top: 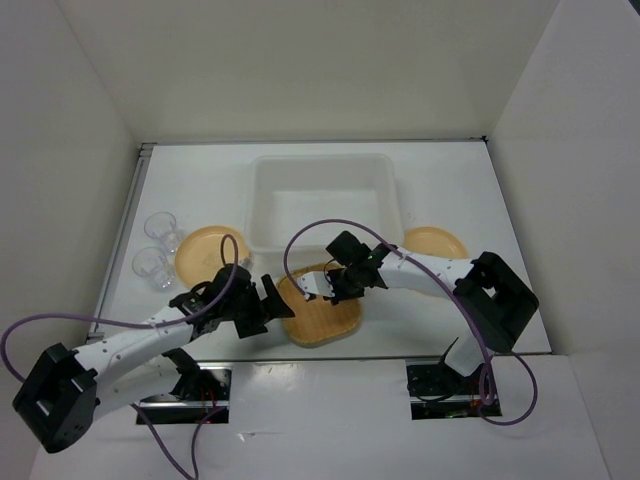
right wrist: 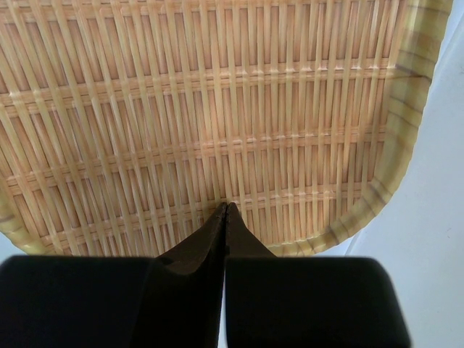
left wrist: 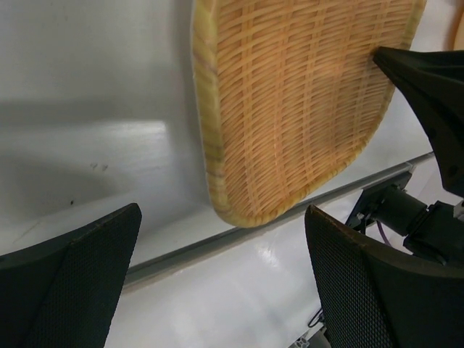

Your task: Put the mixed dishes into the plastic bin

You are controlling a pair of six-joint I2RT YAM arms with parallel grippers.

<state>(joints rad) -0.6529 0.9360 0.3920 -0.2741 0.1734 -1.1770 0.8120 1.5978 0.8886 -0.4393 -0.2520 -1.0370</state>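
Observation:
The woven wicker tray lies near the table's front edge, between the two arms. My right gripper is shut, its joined tips resting on the tray's woven surface with nothing between them. My left gripper stands open just left of the tray, its fingers either side of the tray's near corner without touching it. One tan plate lies at the left and another at the right. Two clear cups stand at the far left. The plastic bin sits behind the tray.
The table's front edge strip runs just below the tray's corner. White walls close in the table on three sides. The right arm's dark finger shows at the tray's edge in the left wrist view.

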